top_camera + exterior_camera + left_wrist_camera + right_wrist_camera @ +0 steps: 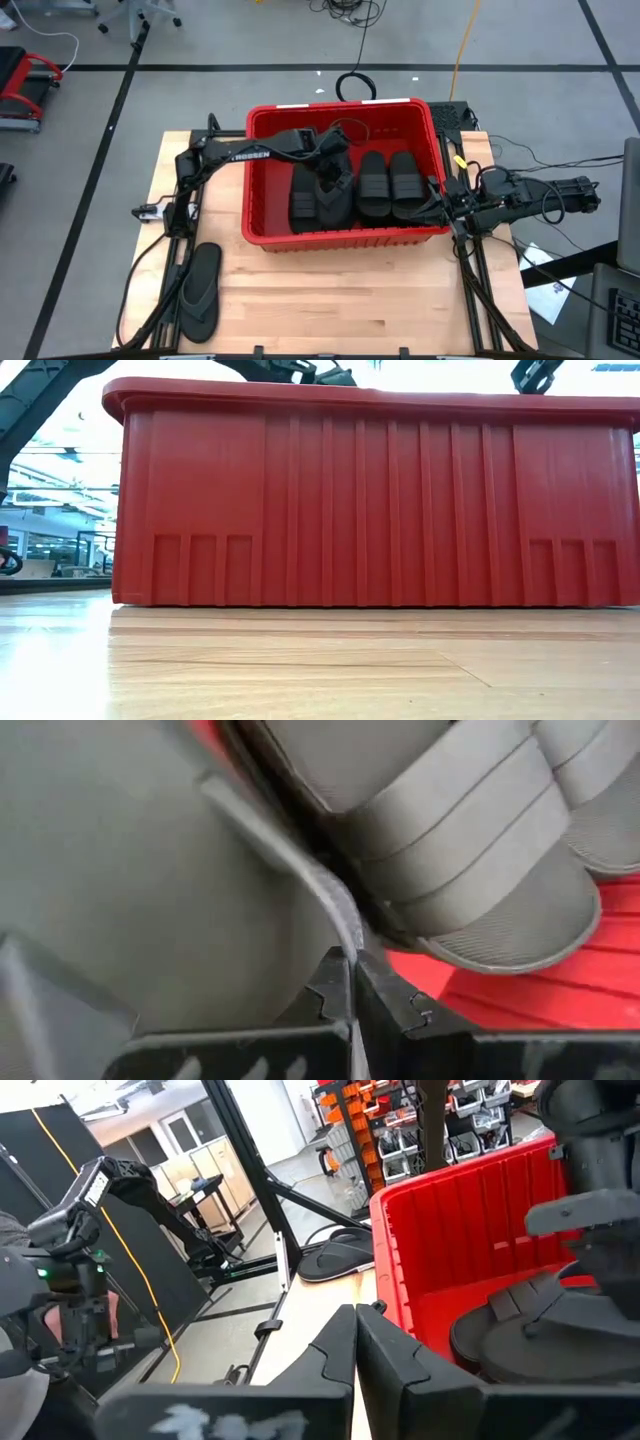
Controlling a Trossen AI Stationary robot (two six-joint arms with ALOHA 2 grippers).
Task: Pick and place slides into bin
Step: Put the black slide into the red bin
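The red bin stands at the table's middle with several black slides lying flat on its floor. My left gripper reaches into the bin from the left and is shut on one more grey-black slide above the slides at the bin's left. Beyond its fingers, ribbed-strap slides lie on the red floor. A thin flip-flop lies flat on the table near the left front. My right gripper is shut on nothing beside the bin's right wall. My left gripper pinches the slide's thin curved strap between its two fingers. The fingers come slanting down from above, inside the bin. Whether the slide's lower end rests on the slides beneath, I cannot tell.
The bin's near wall hides its inside in the low view. Bare wooden table lies in front of the bin. Cables and arm frames run along both table sides. The flip-flop shows beyond the bin's corner.
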